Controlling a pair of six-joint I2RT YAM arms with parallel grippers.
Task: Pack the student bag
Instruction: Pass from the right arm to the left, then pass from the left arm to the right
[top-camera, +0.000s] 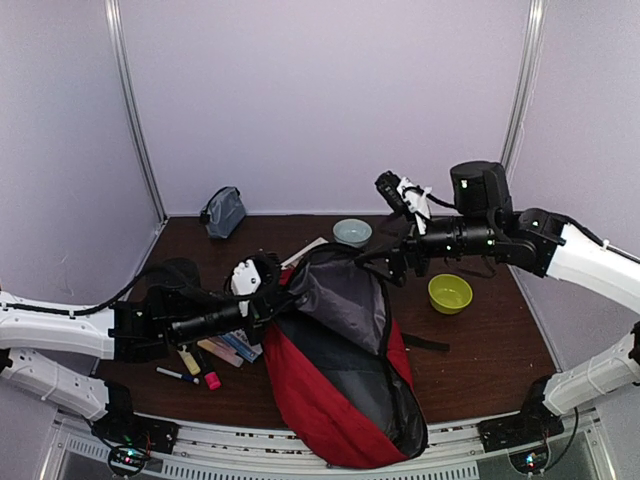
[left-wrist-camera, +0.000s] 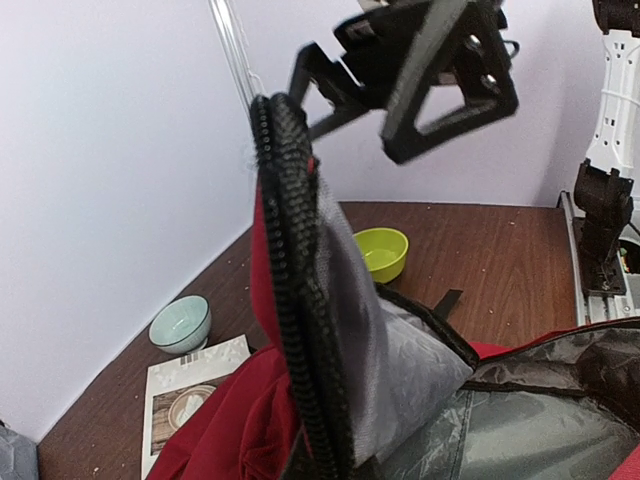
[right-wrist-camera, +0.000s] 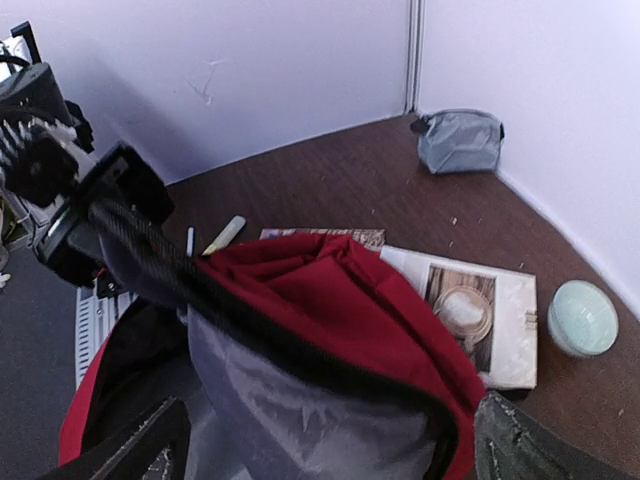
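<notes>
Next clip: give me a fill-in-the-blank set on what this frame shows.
The left tool is shut on the zipper edge of the ____ student bag.
The right tool stands ____.
The grey pouch lies in the far ____ corner.
Right of the bag sits a yellow-green ____.
Missing: red; open; left; bowl.

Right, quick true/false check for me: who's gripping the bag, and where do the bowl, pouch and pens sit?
1. The left gripper is shut on the student bag, at its zipper rim. True.
2. The right gripper is clamped on the bag. False: its jaws stand wide apart, one on each side of the rim.
3. The green bowl is inside the bag. False: it sits on the table, right of the bag.
4. The grey pouch lies at the table's far left corner. True.
5. The pens lie on the table left of the bag. True.
</notes>
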